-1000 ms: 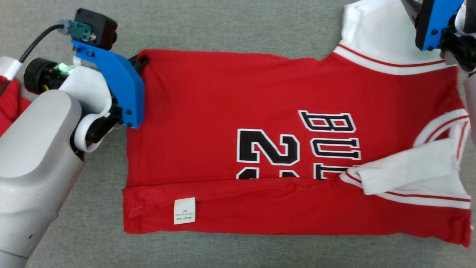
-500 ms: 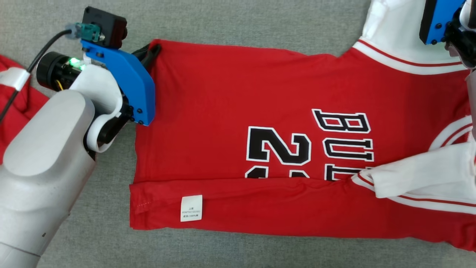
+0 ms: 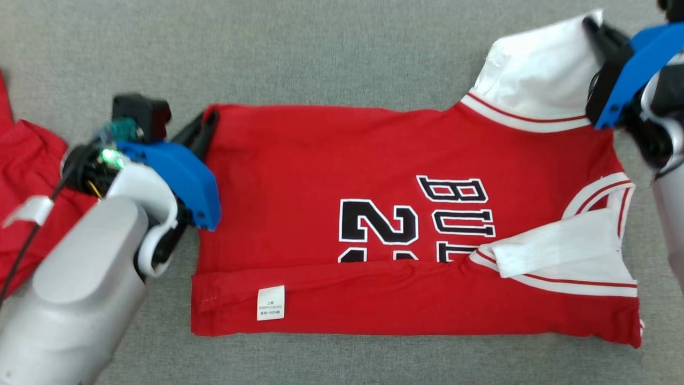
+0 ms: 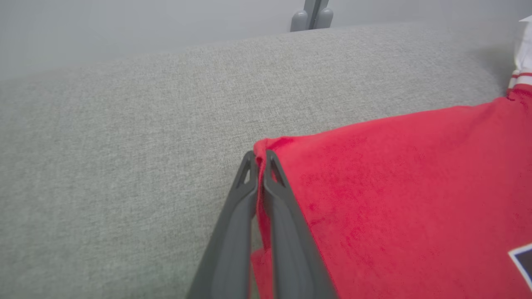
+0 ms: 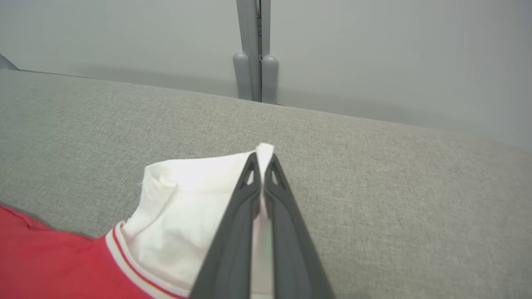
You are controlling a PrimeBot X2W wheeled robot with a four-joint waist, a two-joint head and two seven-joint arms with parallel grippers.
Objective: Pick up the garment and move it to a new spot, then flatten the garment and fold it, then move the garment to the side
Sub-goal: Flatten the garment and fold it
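Note:
The garment (image 3: pixel 374 176) is a red jersey with white sleeves and black lettering, lying sideways on the grey surface, its near long edge folded over with a white label (image 3: pixel 270 302) showing. My left gripper (image 3: pixel 210 116) is shut on the garment's far left hem corner (image 4: pixel 266 145); in the left wrist view the gripper (image 4: pixel 259 160) pinches red cloth. My right gripper (image 3: pixel 593 24) is shut on the tip of the white sleeve (image 3: pixel 539 69) at the far right; in the right wrist view the gripper (image 5: pixel 262 164) clamps white cloth (image 5: pixel 187 191).
Another red cloth (image 3: pixel 26 182) lies at the left edge, beside my left forearm (image 3: pixel 80 289). The grey fabric surface (image 3: pixel 320 48) stretches beyond the garment to a pale wall with a grey post (image 5: pixel 253 50).
The head view has shifted. The right gripper has closed on the white sleeve tip. The garment's far edge looks pulled tighter between the two grippers; the left grip is unchanged.

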